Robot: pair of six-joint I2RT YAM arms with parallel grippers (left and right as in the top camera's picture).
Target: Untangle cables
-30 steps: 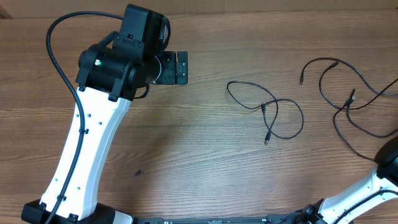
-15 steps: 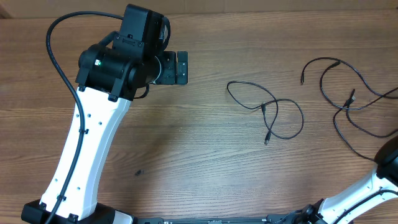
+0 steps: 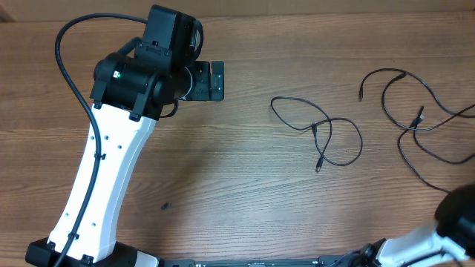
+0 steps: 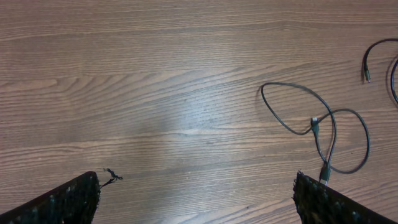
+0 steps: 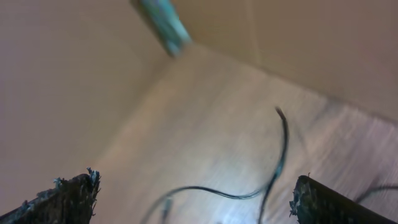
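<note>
One thin black cable lies in a loose loop at the table's middle right; it also shows in the left wrist view. Two longer black cables cross each other at the far right, with a plug end pointing to the front. My left gripper is open and empty, well left of all the cables; its fingers frame bare wood. My right gripper is open above a blurred black cable; it is out of the overhead view, where only its arm shows.
The wooden table fills the view. A small dark speck lies on the wood at the front left. The left arm's white link spans the left side. The right wrist view is blurred.
The right arm's dark joint at the lower right corner has dropped toward the table's front edge. The left arm and the cables have not moved.
</note>
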